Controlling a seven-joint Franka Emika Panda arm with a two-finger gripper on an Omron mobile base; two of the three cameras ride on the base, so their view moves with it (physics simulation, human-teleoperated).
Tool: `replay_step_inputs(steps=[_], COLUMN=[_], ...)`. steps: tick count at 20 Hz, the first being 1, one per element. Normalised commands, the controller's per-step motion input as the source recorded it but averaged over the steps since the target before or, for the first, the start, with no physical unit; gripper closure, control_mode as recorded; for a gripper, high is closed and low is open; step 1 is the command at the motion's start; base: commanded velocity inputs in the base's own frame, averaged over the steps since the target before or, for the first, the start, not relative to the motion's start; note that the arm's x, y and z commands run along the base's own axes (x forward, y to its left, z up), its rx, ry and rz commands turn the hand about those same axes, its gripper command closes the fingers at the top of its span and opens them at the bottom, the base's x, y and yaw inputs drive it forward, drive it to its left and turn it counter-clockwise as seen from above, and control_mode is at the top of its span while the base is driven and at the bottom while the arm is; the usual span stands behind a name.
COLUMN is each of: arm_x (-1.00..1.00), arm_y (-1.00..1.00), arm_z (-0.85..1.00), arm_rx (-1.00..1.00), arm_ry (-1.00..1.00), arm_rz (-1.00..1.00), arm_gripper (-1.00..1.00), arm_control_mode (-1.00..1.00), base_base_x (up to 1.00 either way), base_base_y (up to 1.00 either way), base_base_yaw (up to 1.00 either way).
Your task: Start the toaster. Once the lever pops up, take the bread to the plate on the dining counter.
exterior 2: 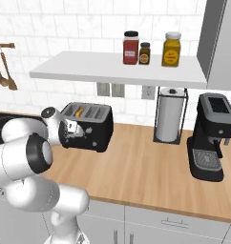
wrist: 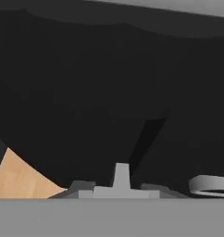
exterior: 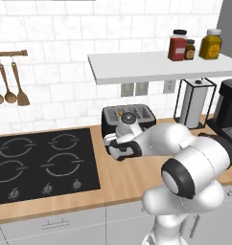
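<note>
A glossy black toaster (exterior 2: 87,126) stands on the wood counter (exterior 2: 151,169) by the wall, with bread (exterior 2: 79,112) sitting in a top slot. The arm's fingers (exterior 2: 71,127) press against the toaster's front; whether they are spread or together cannot be told.

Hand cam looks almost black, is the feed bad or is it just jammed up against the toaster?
Hand view: dark because the toaster front is close, with wood counter at lower left, soft edges. Both base views: evenly lit, sharp, no glare; bread readable in a slot.
</note>
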Motion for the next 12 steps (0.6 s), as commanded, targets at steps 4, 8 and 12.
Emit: replay_step_inputs(steps=[4,8,12], arm_x=[-0.53,-0.26,-0.79], arm_y=[-0.41,-0.06,-0.14], arm_z=[-0.99,-0.37,-0.09], arm_rx=[0.0,0.0,0.0], arm_ry=[0.0,0.0,-0.01], arm_rz=[-0.09,-0.01,0.0], arm_gripper=[1.0,1.0,1.0], arm_control_mode=[-1.0,-1.0,-1.0], base_base_x=[0.0,0.0,0.0], base_base_y=[0.0,0.0,0.0], base_base_yaw=[0.0,0.0,0.0])
